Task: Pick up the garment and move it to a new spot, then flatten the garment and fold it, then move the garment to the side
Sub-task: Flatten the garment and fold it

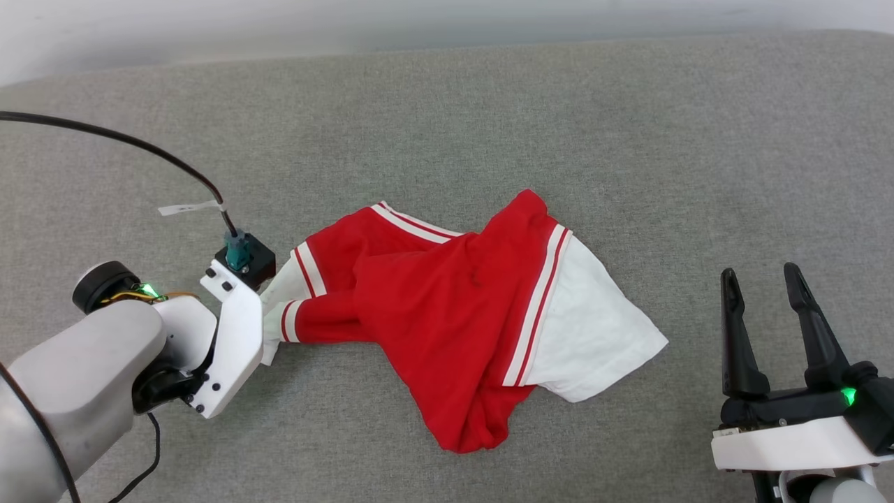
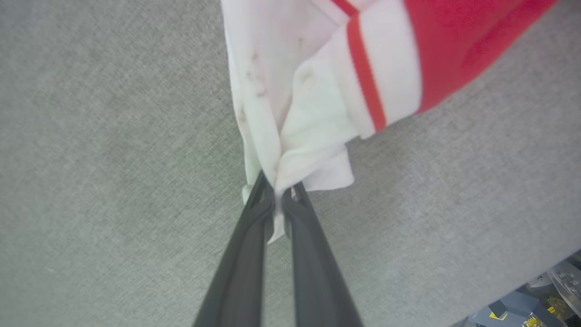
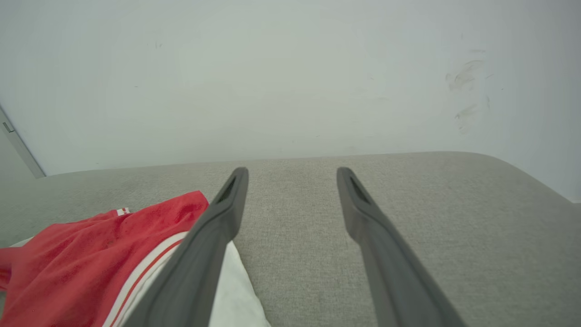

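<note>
**Left gripper (image 2: 278, 188) clamped on a white sleeve (image 2: 290, 91)**

In our left wrist view, the left gripper's two long dark fingers (image 2: 254, 254) are drawn almost together. A bunched edge of white cloth is pinched between their tips, and a small tongue of it hangs down through the slit between them. That cloth is one short sleeve of the red jersey T-shirt (image 1: 447, 307), which has white sleeves and red-and-white striped trim (image 1: 538, 307) along the seams. From the pinch the sleeve fans out away from the fingers, past a red stripe, into the red body.

In our head view the shirt lies crumpled near the middle of the grey woven fabric surface (image 1: 489, 105). Its red body is folded over itself in loose ridges. Its other white sleeve (image 1: 594, 335) is spread flat on the side toward our right arm. The gripped sleeve is pulled toward our left wrist, whose white housing hides the fingers from the head camera. A black cable (image 1: 140, 143) with a small white tag arcs into that wrist.

The right gripper (image 1: 760, 269) stands at the lower right with its fingers spread wide and nothing between them. It is well apart from the shirt, out beyond the flat white sleeve. Along its fingers we see the grey surface running back to a pale wall (image 3: 272, 68), with the red cloth off to one side.
</note>
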### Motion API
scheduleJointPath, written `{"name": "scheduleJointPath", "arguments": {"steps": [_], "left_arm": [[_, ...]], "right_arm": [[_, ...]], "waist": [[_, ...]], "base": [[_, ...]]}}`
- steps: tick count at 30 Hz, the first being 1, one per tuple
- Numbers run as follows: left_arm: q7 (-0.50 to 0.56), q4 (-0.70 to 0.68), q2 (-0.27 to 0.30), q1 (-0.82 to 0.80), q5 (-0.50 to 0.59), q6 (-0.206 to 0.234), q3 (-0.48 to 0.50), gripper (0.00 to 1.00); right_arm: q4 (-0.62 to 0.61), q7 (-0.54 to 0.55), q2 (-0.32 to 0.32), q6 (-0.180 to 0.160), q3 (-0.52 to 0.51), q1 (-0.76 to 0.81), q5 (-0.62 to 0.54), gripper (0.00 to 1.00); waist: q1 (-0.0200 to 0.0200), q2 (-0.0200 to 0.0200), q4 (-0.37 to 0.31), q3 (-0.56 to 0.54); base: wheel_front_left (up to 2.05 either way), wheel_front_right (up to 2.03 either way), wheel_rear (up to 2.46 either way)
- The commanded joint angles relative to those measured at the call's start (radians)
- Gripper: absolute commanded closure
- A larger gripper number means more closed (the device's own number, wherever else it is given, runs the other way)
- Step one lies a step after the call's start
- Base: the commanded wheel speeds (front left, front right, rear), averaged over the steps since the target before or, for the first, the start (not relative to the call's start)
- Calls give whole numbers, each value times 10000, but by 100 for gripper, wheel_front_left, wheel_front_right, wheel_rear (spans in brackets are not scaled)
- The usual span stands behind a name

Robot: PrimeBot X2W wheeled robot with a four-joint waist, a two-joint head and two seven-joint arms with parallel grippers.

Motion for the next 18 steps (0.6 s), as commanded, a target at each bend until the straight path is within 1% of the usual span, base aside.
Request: {"name": "scheduleJointPath", "arguments": {"steps": [1, 2, 3, 6, 9, 13, 16, 18], "left_arm": [[-229, 95, -97, 187, -18, 30, 22, 100], [-582, 199, -172, 207, 38, 48, 102, 77], [-952, 296, -263, 246, 124, 83, 169, 0], [-1882, 441, -459, 349, 335, 114, 287, 0], [-3066, 330, -545, 394, 467, 389, 642, 0], [-4542, 8, -498, 626, 544, 941, 1202, 0], [-5575, -403, -328, 837, 391, 1508, 1731, 0], [-6263, -703, -217, 1134, 423, 1990, 1990, 0]], "right_arm": [[41, -20, 9, -3, 8, 115, -29, 0], [69, -18, 9, -3, -13, 133, -41, 0], [97, -20, 11, -3, -44, 147, -69, 0], [126, -20, 9, -3, -177, 132, -159, 0], [82, -20, 9, -3, -339, 111, -391, 0], [-104, -20, 11, -3, -324, -89, -1120, 0], [-231, -18, 8, -3, -341, -284, -1762, 0], [-245, -20, -212, -5, -290, -487, -2032, 0]], "waist": [[1, 0, 7, -56], [1, 0, 25, -111], [1, 0, 50, -170], [1, 0, 117, -392], [1, 0, 226, -646], [1, 0, 454, -949], [1, 0, 589, -1139], [1, 0, 671, -1240]], "base": [[0, 0, 0], [0, 0, 0], [0, 0, 0], [0, 0, 0], [0, 0, 0], [0, 0, 0], [0, 0, 0], [0, 0, 0]]}}
